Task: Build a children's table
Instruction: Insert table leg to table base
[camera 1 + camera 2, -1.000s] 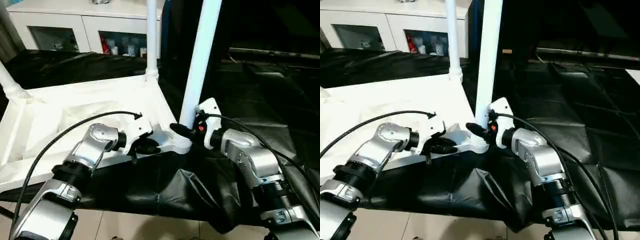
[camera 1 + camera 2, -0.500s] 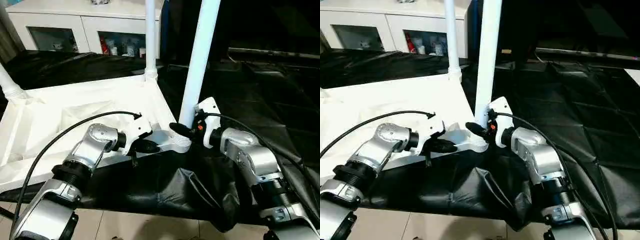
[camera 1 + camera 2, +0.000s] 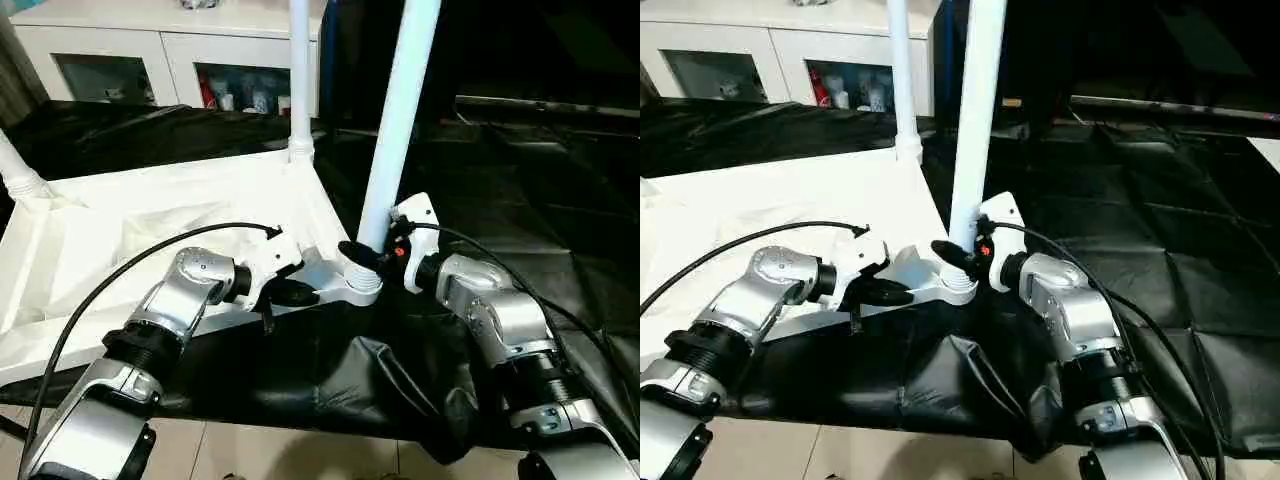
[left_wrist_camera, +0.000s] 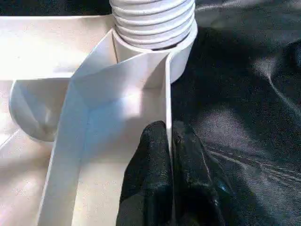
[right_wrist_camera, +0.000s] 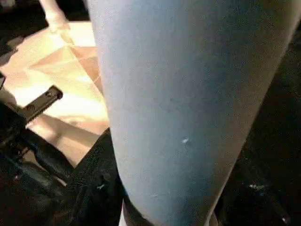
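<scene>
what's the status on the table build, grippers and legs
Left gripper shut on upside-down white plastic tabletop's rim. Right gripper clamped around near white tube leg at its corner socket. Nothing in the way.

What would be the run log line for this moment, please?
left gripper: shut on tabletop rim | right gripper: gripping near leg above corner socket

Robot body: silver arms, white wrist housings, black fingers.

Both forearms are brushed silver metal in rounded, jointed segments, with black ribbed collars between sections. Left arm [image 3: 165, 320]: a thin black cable arcs from the lower forearm up to a white wrist housing; short black fingers at the left gripper [image 3: 292, 294]. Right arm [image 3: 500, 330]: black cables trail along it to a white housing; a small red mark sits beside the black fingers of the right gripper [image 3: 362, 258].
</scene>
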Robot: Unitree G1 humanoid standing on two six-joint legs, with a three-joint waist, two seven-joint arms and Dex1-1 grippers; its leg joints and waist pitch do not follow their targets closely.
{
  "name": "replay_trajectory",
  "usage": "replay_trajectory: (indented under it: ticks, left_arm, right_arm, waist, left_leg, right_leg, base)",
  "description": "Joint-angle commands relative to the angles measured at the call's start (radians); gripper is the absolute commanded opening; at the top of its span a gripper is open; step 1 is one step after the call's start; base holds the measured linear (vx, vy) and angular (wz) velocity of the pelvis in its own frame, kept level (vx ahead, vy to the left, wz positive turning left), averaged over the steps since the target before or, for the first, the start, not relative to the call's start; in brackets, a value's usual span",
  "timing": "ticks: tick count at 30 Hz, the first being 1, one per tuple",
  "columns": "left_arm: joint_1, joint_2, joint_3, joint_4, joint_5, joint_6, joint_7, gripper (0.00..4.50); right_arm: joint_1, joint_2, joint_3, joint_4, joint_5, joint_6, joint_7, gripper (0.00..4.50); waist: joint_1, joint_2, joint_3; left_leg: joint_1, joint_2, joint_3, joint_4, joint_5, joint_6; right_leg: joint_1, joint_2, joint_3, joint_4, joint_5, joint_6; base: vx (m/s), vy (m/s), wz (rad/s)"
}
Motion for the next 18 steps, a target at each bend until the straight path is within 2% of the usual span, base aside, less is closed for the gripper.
replay_trajectory:
  ticks: [1,3,6,7,9,13,15,16,17,18]
  left_arm:
    - [-0.014,-0.011,0.023,0.018,0.001,-0.025,0.036,0.00]
    - [-0.023,-0.018,0.031,0.030,0.004,-0.027,0.060,0.00]
    - [-0.030,-0.022,0.034,0.036,0.004,-0.028,0.071,0.00]
    - [-0.033,-0.023,0.035,0.038,0.004,-0.028,0.073,0.00]
    - [-0.038,-0.027,0.036,0.044,0.007,-0.033,0.085,0.00]
    - [-0.047,-0.029,0.039,0.055,0.011,-0.040,0.095,0.00]
    - [-0.054,-0.031,0.040,0.064,0.012,-0.043,0.096,0.00]
    - [-0.057,-0.031,0.038,0.067,0.015,-0.045,0.096,0.00]
    - [-0.060,-0.030,0.037,0.068,0.013,-0.042,0.086,0.00]
    - [-0.064,-0.029,0.034,0.071,0.017,-0.045,0.084,0.00]
  right_arm:
    - [0.036,0.011,-0.004,0.049,0.012,0.024,0.006,1.93]
    - [0.060,0.020,-0.035,0.048,0.039,0.025,0.008,1.93]
    - [0.087,0.020,-0.047,0.045,0.050,0.015,0.013,1.93]
    - [0.099,0.021,-0.050,0.044,0.052,0.010,0.013,1.93]
    - [0.131,0.021,-0.046,0.046,0.041,-0.019,0.016,1.93]
    - [0.162,0.026,-0.036,0.036,0.025,-0.045,0.013,1.93]
    - [0.177,0.031,-0.030,0.025,0.017,-0.059,0.005,1.92]
    - [0.179,0.031,-0.027,0.024,0.015,-0.061,0.004,1.91]
    - [0.179,0.027,-0.014,0.016,0.005,-0.064,0.003,1.91]
    - [0.175,0.023,-0.004,0.008,-0.002,-0.062,0.006,1.91]
  waist:
    - [0.002,0.012,-0.066]
    - [0.004,0.011,-0.065]
    - [0.007,0.011,-0.066]
    - [0.008,0.017,-0.066]
    - [0.008,0.011,-0.066]
    - [0.011,0.020,-0.066]
    - [0.012,0.020,-0.069]
    - [0.012,0.023,-0.068]
    - [0.011,0.019,-0.068]
    - [0.011,0.023,-0.068]
  left_leg:
    - [-0.001,-0.004,0.004,-0.071,-0.254,0.000]
    - [0.000,-0.004,0.004,-0.071,-0.257,0.005]
    - [0.000,-0.004,0.003,-0.072,-0.256,0.010]
    - [0.001,-0.004,0.003,-0.072,-0.258,0.009]
    - [0.000,-0.004,0.003,-0.073,-0.261,0.011]
    - [0.003,-0.003,0.002,-0.076,-0.271,0.014]
    - [0.004,-0.003,0.002,-0.078,-0.259,0.017]
    - [0.004,-0.002,0.002,-0.079,-0.260,0.017]
    - [0.003,-0.002,0.002,-0.079,-0.263,0.018]
    - [0.002,-0.003,0.001,-0.080,-0.265,0.018]
  right_leg:
    - [0.056,-0.049,0.042,-0.100,-0.335,-0.167]
    - [0.055,-0.050,0.041,-0.102,-0.349,-0.163]
    - [0.055,-0.051,0.040,-0.104,-0.368,-0.155]
    - [0.054,-0.051,0.040,-0.105,-0.373,-0.154]
    - [0.054,-0.050,0.039,-0.108,-0.384,-0.146]
    - [0.052,-0.052,0.038,-0.112,-0.396,-0.144]
    - [0.055,-0.051,0.037,-0.112,-0.369,-0.147]
    - [0.055,-0.052,0.037,-0.112,-0.364,-0.150]
    - [0.055,-0.051,0.037,-0.112,-0.364,-0.152]
    - [0.057,-0.052,0.037,-0.112,-0.375,-0.150]
  base:
    - [0.000,0.000,0.00]
    - [0.000,0.000,0.00]
    - [0.000,0.000,0.00]
    - [0.000,0.000,0.00]
    - [0.000,0.000,0.00]
    - [0.000,0.000,0.00]
    - [0.000,0.000,0.00]
    - [0.000,0.000,0.00]
    - [0.000,0.000,0.00]
    - [0.000,0.000,0.00]
